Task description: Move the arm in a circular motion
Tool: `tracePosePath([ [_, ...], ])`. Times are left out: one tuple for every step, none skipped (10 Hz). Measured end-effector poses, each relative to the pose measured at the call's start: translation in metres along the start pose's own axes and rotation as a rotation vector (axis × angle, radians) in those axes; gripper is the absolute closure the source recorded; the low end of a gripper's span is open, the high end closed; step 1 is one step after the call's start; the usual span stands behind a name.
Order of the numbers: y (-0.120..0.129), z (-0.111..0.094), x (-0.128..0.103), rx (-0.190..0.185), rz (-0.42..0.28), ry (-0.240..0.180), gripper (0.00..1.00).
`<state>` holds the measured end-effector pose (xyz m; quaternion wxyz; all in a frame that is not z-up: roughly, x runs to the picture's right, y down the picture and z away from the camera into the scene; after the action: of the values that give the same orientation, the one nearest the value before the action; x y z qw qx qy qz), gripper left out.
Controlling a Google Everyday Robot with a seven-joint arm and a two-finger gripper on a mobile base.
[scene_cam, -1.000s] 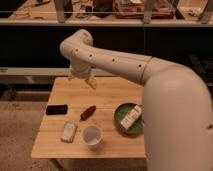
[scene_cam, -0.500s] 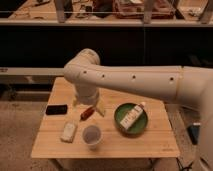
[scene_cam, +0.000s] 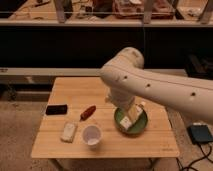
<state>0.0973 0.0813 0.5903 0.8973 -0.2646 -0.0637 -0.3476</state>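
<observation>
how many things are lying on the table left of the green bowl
4: a black phone at the left, a red item, a pale packet, a white cup in front. The gripper hangs over the bowl; the arm may hide more.

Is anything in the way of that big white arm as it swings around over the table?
Nothing visible blocks it. The arm hangs above the table, its gripper high above the green bowl; the cup sits lower, off to the side.
</observation>
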Motion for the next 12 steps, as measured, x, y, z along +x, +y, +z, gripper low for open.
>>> tracePosePath([
  [0.018, 0.001, 0.018, -0.006, 0.069, 0.005, 0.2],
  [0.041, 0.008, 0.05, -0.011, 0.161, 0.018, 0.2],
  [0.057, 0.015, 0.088, -0.013, 0.239, 0.048, 0.2],
  [0.063, 0.02, 0.12, -0.011, 0.289, 0.082, 0.2],
  [0.065, 0.028, 0.16, -0.013, 0.334, 0.137, 0.2],
  [0.054, 0.038, 0.2, -0.022, 0.365, 0.2, 0.2],
  [0.037, 0.045, 0.219, -0.029, 0.374, 0.236, 0.2],
  [0.012, 0.054, 0.237, -0.032, 0.382, 0.271, 0.2],
  [-0.022, 0.065, 0.25, -0.031, 0.384, 0.295, 0.2],
  [-0.047, 0.071, 0.254, -0.027, 0.378, 0.302, 0.2],
  [-0.071, 0.078, 0.254, -0.016, 0.37, 0.299, 0.2],
  [-0.103, 0.087, 0.251, 0.001, 0.35, 0.29, 0.2],
])
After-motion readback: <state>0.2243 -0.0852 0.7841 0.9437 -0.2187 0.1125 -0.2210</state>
